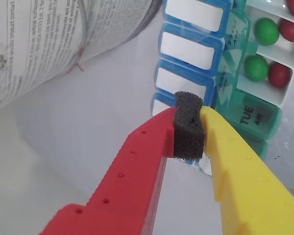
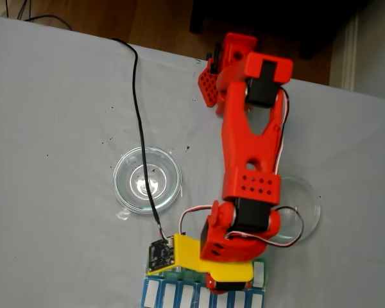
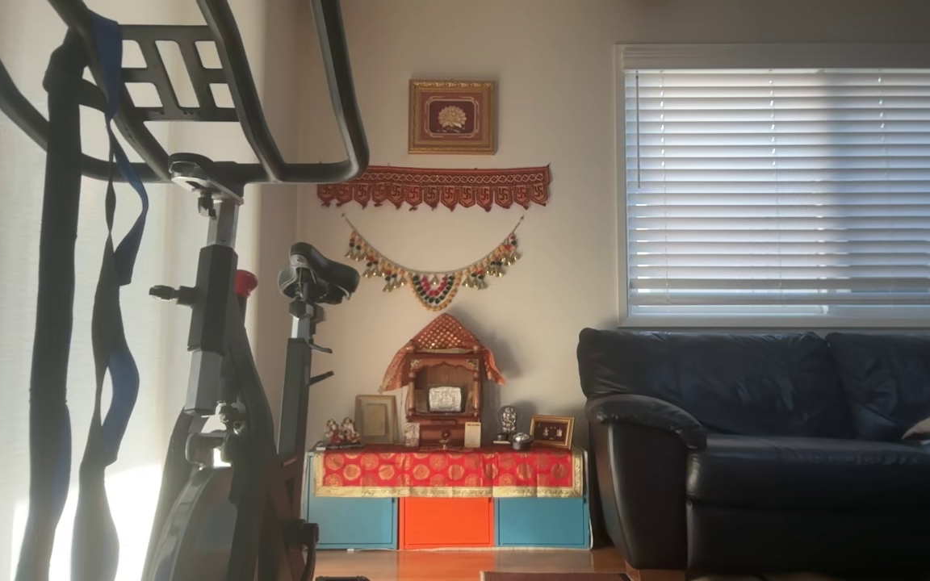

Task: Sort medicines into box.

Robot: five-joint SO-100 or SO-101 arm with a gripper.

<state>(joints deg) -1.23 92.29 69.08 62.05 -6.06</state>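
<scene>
Look in your wrist view: the green box (image 1: pixel 257 73) sits at the top right, and at least three of its little cups are open. Two of them each hold one green ball (image 1: pixel 266 30) and one red ball (image 1: pixel 290 30) side by side, and the lower cup has another green ball (image 1: pixel 256 67) touching another red ball (image 1: pixel 279 75). A third red one peeks in at the top edge. Below them a see-through green lid (image 1: pixel 252 117) marked TUE AM is shut, so you cannot tell what is under it. The blue row (image 1: pixel 188 54) lies right beside the green box, with white labels and all lids down. Your gripper (image 1: pixel 188 128) has one red finger (image 1: pixel 137 171) and one yellow finger (image 1: pixel 240 171), both hard plastic with small bumps. They are pressed together on a dark, spongy foam pad (image 1: pixel 188 127), and no ball shows between them. The tips hang over the near end of the blue row. In the fixed view, the red arm (image 2: pixel 250 147) reaches down across a smooth grey-white table (image 2: pixel 51 128). A round clear glass dish (image 2: pixel 147 179) sits left of the arm, with no balls in it. A second dish (image 2: pixel 308 205) is partly hidden behind the arm on the right. The pill rows (image 2: pixel 202 292) lie at the bottom edge of that view, under the arm. The left side of the table is wide and bare. The other view shows a living room with a sofa (image 3: pixel 780 444).
</scene>
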